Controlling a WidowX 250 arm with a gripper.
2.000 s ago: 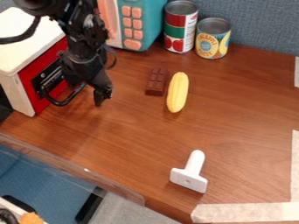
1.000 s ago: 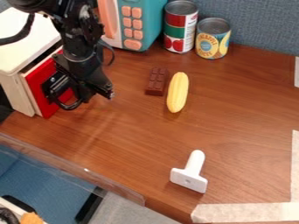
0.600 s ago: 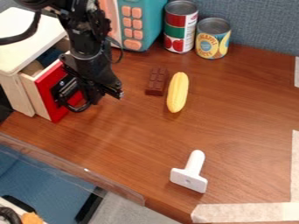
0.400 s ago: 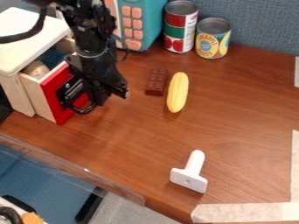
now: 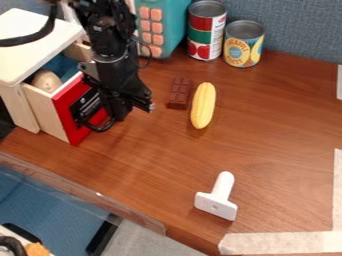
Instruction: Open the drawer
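Drawer (image 5: 65, 115) is part open at left, red front standing out from the wooden cabinet (image 5: 35, 41) with the off-white top. Pale rounded object (image 5: 47, 80) and something blue (image 5: 61, 66) inside. Claw (image 5: 125, 107) is at the black handle (image 5: 101, 129) on the drawer front, above the worktop (image 5: 274, 130); can't tell if it's spread, pressed together or pinching the handle. Chocolate bar (image 5: 179, 92) lies right of the claw, yellow corn cob (image 5: 203, 106) just beside the bar. Two cans stand upright at the back, red-and-green can (image 5: 200, 30) next to blue-and-yellow can (image 5: 242, 46), with teal toy microwave (image 5: 172, 22) to their left. White T-shaped tool (image 5: 216, 200) lies toward the front. Pale tape (image 5: 280, 243) along the front right.
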